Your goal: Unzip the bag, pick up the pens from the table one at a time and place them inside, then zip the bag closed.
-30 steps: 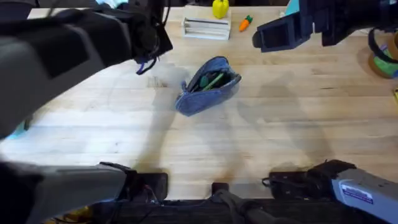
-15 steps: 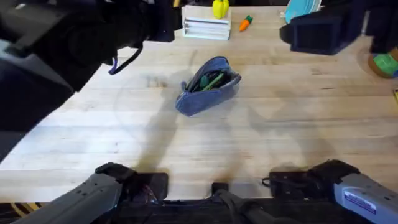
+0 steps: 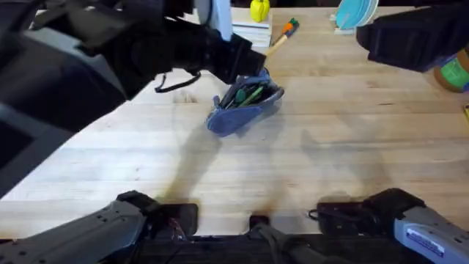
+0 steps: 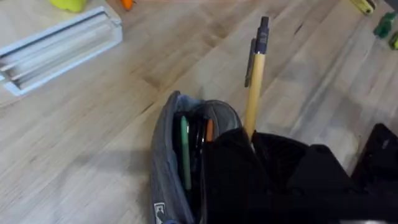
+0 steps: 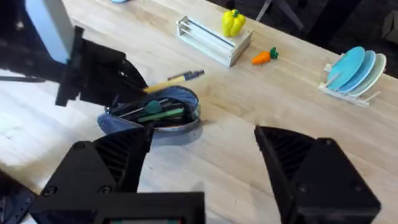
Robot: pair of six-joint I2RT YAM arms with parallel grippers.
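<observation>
The blue-grey bag [image 3: 245,103] lies open in the middle of the table [image 3: 330,147], with a green pen [image 3: 251,94] and other sticks inside. My left gripper [image 3: 238,62] hangs just above the bag's far end, shut on the yellow-orange pen [image 3: 277,42], whose dark tip points away from me. The left wrist view shows that pen [image 4: 255,87] rising from my fingers beside the bag's open mouth [image 4: 186,155]. My right gripper [image 5: 205,168] is open and holds nothing, high at the far right [image 3: 418,37], well off the bag [image 5: 155,115].
At the table's far edge are a white rack [image 5: 211,38], a yellow pepper toy [image 3: 259,10], an orange carrot toy [image 3: 291,27] and a stand of blue plates [image 3: 355,13]. A green object [image 3: 456,73] sits at the right edge. The near half of the table is bare wood.
My left arm has swung from the far left to right over the bag, bringing the yellow-orange pen into sight. The right arm has drifted further right. The bag has stayed put.
</observation>
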